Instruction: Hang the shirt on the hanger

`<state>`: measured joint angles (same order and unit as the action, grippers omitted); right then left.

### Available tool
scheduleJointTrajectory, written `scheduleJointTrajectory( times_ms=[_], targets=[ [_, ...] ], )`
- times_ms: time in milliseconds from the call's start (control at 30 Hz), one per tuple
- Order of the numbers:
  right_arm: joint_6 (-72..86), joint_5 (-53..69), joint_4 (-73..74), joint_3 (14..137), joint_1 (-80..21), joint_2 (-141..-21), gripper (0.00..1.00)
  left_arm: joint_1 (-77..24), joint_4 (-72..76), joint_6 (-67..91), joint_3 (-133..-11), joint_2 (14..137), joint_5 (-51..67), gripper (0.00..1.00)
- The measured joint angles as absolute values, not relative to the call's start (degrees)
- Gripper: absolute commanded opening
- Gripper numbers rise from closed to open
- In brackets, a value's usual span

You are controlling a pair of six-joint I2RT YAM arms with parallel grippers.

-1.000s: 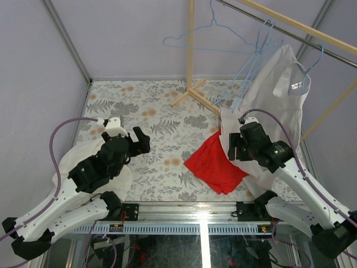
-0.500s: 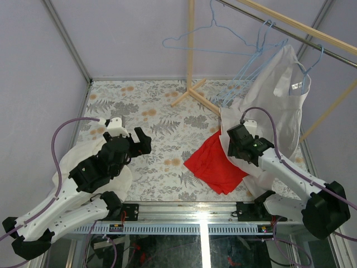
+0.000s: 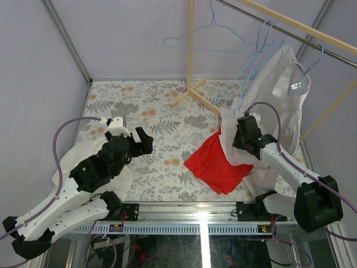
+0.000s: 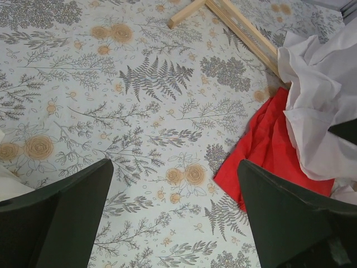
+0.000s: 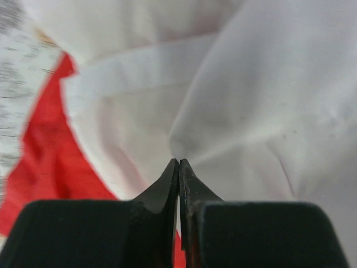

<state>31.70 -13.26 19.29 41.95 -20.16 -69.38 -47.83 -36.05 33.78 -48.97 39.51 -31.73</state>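
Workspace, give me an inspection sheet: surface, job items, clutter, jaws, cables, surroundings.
Surface: floral-print table.
Job's things: white shirt hangs at the wooden rack and trails onto the table; blue wire hangers on the rack, one overlapping the shirt's top.
Clutter: red cloth, right edge under the shirt; off-white garment beneath the left arm.
Grippers: left jaws open above bare table; right jaws shut on a shirt fold.
Cables: a purple cable loops from each arm; no snag seen.
Surroundings: grey walls.
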Motion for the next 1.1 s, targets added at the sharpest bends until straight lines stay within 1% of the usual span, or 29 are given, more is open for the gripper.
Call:
scheduleJointTrajectory(
  times_ms=[100,267,300,367,400,433,500,600,700,900,1033,1100],
  targets=[
    [31.66,-9.45,15.03,45.17,-18.15,-69.54,0.0,-47.83,-36.01,33.76,-48.97,39.33,-31.68,0.93],
    [31.66,-7.33,7.38,52.58,-14.17,-71.61,0.01,-47.83,-36.07,33.78,-48.99,38.13,-31.73,0.93],
    [31.68,-7.09,5.76,53.74,-13.19,-72.2,0.08,-47.83,-36.07,33.78,-48.99,37.85,-31.73,0.93],
    [31.7,-7.03,4.14,55.07,-11.9,-73.1,0.3,-47.83,-36.12,33.8,-48.99,37.52,-31.73,0.93],
    [31.44,-7.14,4.47,55.94,-11.42,-73.76,0.39,-47.83,-36.16,33.8,-48.99,37.28,-31.73,0.93],
    [31.09,-7.49,5.02,56.9,-11.09,-74.56,0.44,-47.83,-36.18,33.82,-48.99,37.12,-31.75,0.93],
    [30.09,-7.68,6.09,57.93,-10.87,-75.72,0.49,-47.83,-36.21,33.82,-48.99,36.88,-31.75,0.93],
    [28.45,-6.79,8.16,56.73,-10.87,-75.11,0.53,-47.83,-36.16,33.85,-48.97,36.99,-31.7,0.93],
    [26.37,-3.84,10.55,54.06,-10.87,-72.07,0.55,-47.83,-35.94,33.82,-48.97,37.78,-31.53,0.93],
    [20.82,4.08,20.16,53.74,-11.75,-65.3,0.56,-47.83,-34.37,33.82,-47.81,40.71,-30.44,0.93],
    [19.29,3.95,27.46,53.71,-17.65,-60.58,0.55,-47.83,-32.93,33.82,-46.65,42.52,-29.32,0.93],
    [20.14,1.83,30.35,53.39,-21.76,-58.87,0.51,-47.83,-32.4,33.82,-46.5,43.2,-28.86,0.93]
  ],
)
